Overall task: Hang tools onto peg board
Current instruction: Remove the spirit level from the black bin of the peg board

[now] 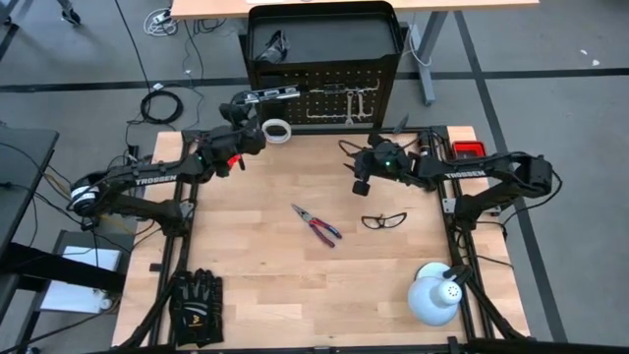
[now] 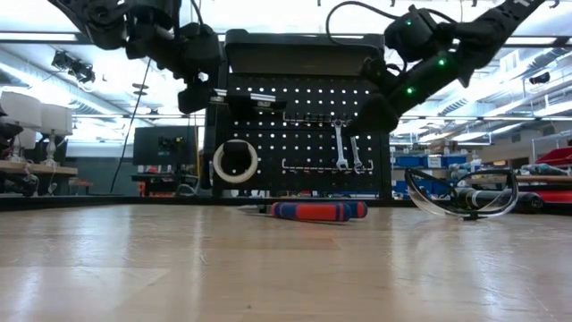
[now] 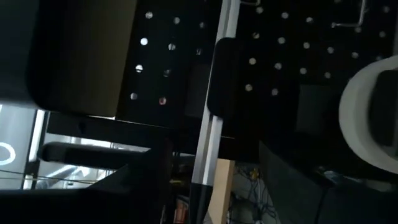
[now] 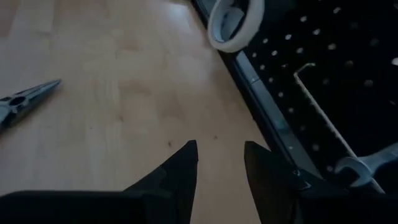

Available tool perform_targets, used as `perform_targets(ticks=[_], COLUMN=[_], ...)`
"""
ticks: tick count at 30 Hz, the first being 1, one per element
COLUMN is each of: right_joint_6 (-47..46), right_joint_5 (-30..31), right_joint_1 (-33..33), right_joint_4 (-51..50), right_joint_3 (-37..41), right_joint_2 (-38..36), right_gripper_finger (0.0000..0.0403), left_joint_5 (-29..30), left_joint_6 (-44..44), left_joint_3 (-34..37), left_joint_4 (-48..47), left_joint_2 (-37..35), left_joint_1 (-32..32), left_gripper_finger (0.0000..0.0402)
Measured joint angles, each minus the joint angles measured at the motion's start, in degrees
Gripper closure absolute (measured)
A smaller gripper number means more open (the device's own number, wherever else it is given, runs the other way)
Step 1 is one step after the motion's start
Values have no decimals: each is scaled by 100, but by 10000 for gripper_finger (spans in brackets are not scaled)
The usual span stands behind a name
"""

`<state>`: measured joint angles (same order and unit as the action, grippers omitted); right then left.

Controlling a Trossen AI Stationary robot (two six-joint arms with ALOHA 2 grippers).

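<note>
The peg board (image 1: 324, 98) stands upright at the table's far edge. Two silver wrenches (image 2: 347, 148) and the white tape roll (image 2: 235, 161) hang on its hooks. My left gripper (image 1: 241, 106) is up at the board's upper left, open around the level bar (image 1: 272, 94). My right gripper (image 4: 221, 152) hovers open and empty over the table in front of the board's right half. The red-handled pliers (image 1: 316, 224) and the black-framed glasses (image 1: 383, 220) lie on the table's middle. My left gripper is open at the level bar's left end (image 2: 219, 97), coming level from the table's left side. The bar runs between the two fingers (image 3: 146, 186) in the wrist view. It lies level against the board's upper rows, clear of the table. Whether it rests on a hook, I cannot tell.
Black gloves (image 1: 195, 300) lie at the near left corner and a white dome lamp (image 1: 435, 295) at the near right. A small red box (image 1: 468, 149) sits at the far right edge. A dark item (image 1: 273, 46) lies on the board's top shelf.
</note>
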<state>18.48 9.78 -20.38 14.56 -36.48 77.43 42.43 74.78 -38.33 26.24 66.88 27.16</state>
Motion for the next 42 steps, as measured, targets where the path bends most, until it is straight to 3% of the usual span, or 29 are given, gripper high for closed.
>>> perform_targets(ticks=[22, 33, 42], right_joint_6=[-57, -94, -94], right_joint_5=[-389, -407, -407], right_joint_1=[-231, -229, -231], right_joint_4=[318, 326, 311], right_joint_3=[71, 71, 71], right_joint_2=[-68, -65, -65], right_gripper_finger=[260, 259, 260], left_joint_5=[-509, -660, -675], left_joint_6=[134, 148, 155], left_joint_3=[-15, -624, -704], left_joint_4=[86, -310, -498], left_joint_2=[15, 513, 744], left_joint_1=[723, 1032, 1265], left_gripper_finger=[133, 133, 141])
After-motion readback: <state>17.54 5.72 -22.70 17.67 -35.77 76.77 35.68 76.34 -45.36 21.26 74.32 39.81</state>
